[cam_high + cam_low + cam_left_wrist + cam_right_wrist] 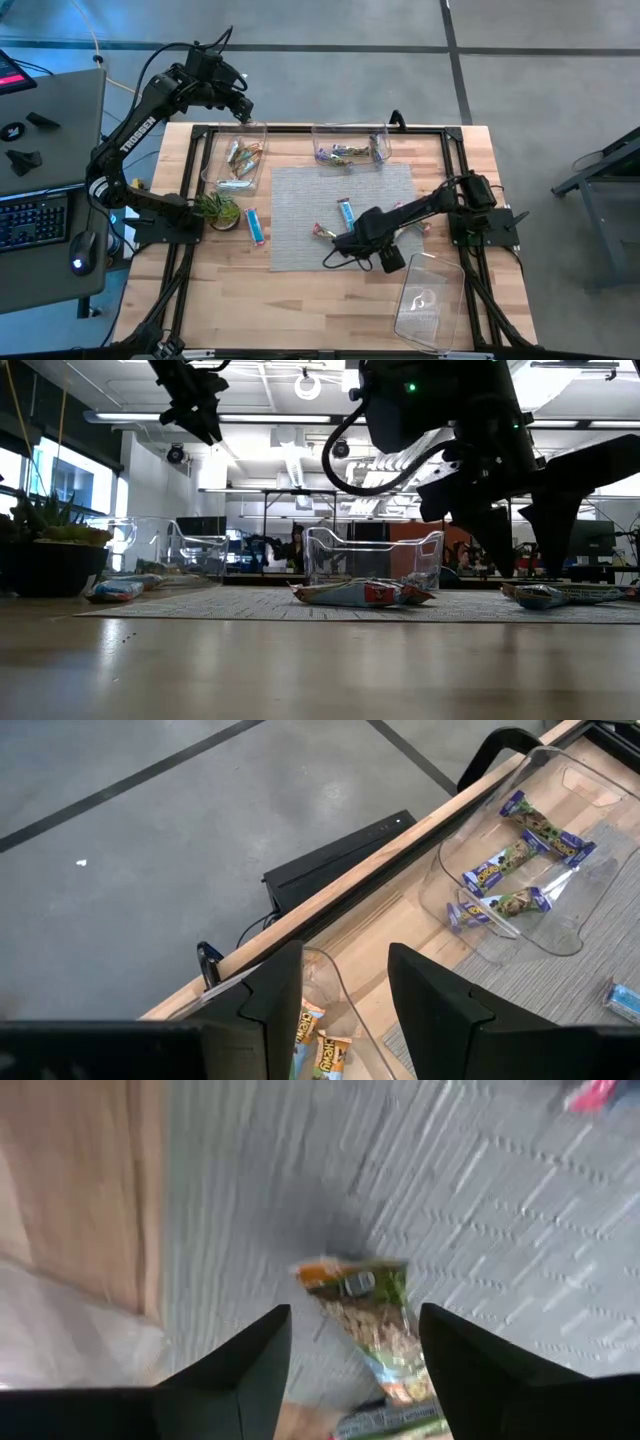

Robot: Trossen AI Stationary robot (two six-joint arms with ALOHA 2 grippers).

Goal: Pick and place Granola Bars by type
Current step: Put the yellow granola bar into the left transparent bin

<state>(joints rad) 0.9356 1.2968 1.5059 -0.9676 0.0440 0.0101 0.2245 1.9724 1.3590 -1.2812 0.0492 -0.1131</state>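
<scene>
My right gripper point(350, 1365) is open and low over the grey mat, its fingers standing on either side of a green/red granola bar point(375, 1325) that lies flat on the mat, without touching it. In the high view this gripper point(343, 241) is near the mat's near edge, beside that bar point(322, 232). Two blue bars point(346, 212) point(257, 227) and a pink one point(400, 210) also lie on the table. My left gripper point(243, 108) is open and empty, raised over the far-left bin point(222, 150), which holds brown/orange bars point(318, 1045). Purple bars point(520, 860) lie in the far middle bin.
An empty clear bin point(430, 295) lies at the near right corner. A small green plant point(217, 209) in a pot stands at the left, beside the blue bar. A desk with keyboard and mouse point(40, 215) adjoins the table's left edge. The mat's near-left part is bare.
</scene>
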